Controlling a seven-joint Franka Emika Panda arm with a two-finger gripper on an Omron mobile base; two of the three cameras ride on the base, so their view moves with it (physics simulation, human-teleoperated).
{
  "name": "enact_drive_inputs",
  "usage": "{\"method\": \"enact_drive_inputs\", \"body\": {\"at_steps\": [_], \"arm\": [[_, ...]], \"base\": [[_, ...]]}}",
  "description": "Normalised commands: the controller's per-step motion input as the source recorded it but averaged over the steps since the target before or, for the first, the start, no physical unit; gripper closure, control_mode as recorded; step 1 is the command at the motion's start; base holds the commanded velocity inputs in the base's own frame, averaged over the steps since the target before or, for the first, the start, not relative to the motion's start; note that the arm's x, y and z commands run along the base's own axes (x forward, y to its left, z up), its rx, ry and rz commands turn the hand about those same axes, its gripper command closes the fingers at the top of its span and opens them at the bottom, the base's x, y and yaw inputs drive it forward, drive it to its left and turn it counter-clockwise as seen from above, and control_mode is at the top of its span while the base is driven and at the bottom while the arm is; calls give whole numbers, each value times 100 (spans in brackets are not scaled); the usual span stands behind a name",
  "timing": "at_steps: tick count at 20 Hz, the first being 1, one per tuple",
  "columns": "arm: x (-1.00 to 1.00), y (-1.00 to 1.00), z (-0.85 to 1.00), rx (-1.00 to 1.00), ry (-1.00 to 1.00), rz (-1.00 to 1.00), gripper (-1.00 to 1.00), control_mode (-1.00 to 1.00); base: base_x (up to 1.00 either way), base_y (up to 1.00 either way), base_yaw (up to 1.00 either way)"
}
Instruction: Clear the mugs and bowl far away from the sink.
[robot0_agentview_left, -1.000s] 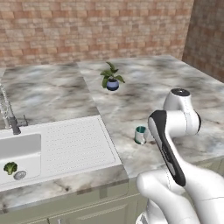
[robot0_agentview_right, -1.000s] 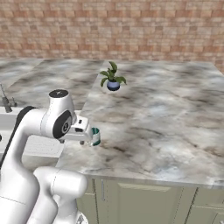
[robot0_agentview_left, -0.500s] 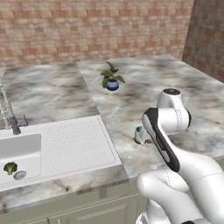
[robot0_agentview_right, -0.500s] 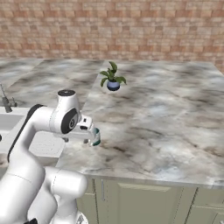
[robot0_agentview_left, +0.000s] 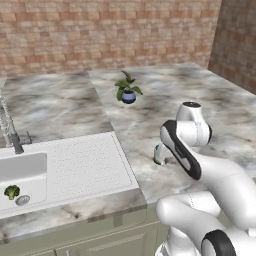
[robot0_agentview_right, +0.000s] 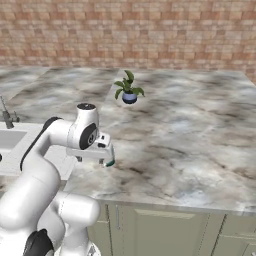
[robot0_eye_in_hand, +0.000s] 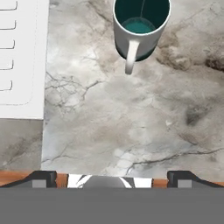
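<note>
Marble counter (robot0_agentview_left: 65, 107), brick wall (robot0_agentview_left: 100, 30); teal mug (robot0_eye_in_hand: 140, 30) upright; claw (robot0_eye_in_hand: 109, 177) released.

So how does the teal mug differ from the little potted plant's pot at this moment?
The mug is white outside with a teal-green inside and a handle; the pot is dark blue, rounded, with no handle to be seen. The mug is empty, while the pot holds a green plant. The mug stands close beside the drainboard near the arm; the pot sits further back toward the brick wall. Both stand upright on the marble counter.
</note>
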Motion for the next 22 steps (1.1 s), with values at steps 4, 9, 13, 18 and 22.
{"method": "enact_drive_inputs", "body": {"at_steps": [4,9,13,18,22], "arm": [[26,0,-19,0,0,0,-100,-100],[20,0,-10,0,0,0,-100,-100],[0,0,0,-1,0,0,-100,-100],[0,0,-10,0,0,0,-100,-100],[5,0,-24,0,0,0,-100,-100]], "base": [[0,0,0],[0,0,0],[0,0,0],[0,0,0],[0,0,0]]}}
